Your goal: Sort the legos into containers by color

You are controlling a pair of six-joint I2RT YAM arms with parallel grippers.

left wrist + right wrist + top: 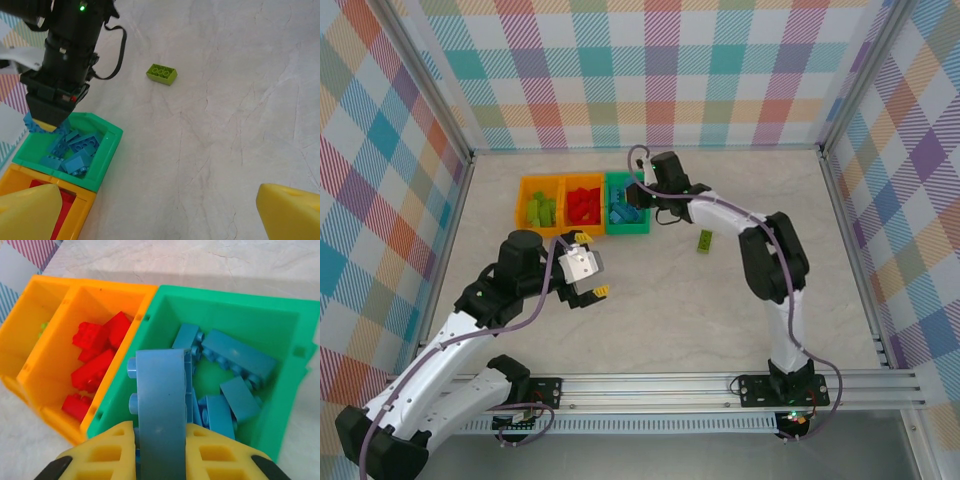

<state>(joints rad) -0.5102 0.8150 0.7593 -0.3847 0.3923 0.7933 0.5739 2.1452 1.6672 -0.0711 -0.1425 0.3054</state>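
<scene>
My right gripper (160,440) is shut on a light blue brick (160,405), held on edge just above the green bin (240,315), which holds several more blue bricks (235,360). From the top view that gripper (638,190) hangs over the green bin (628,230). Beside it, the middle orange bin (584,178) holds red bricks (584,207) and the left orange bin (523,205) holds lime bricks (542,210). One lime brick (704,239) lies alone on the table, also seen from the left wrist (161,74). My left gripper (595,265) is open and holds nothing.
The right arm's black wrist (67,50) stands over the green bin's far corner in the left wrist view. The bare table (225,140) stretches between my left fingers (290,210) and the lime brick. Checked walls enclose the table.
</scene>
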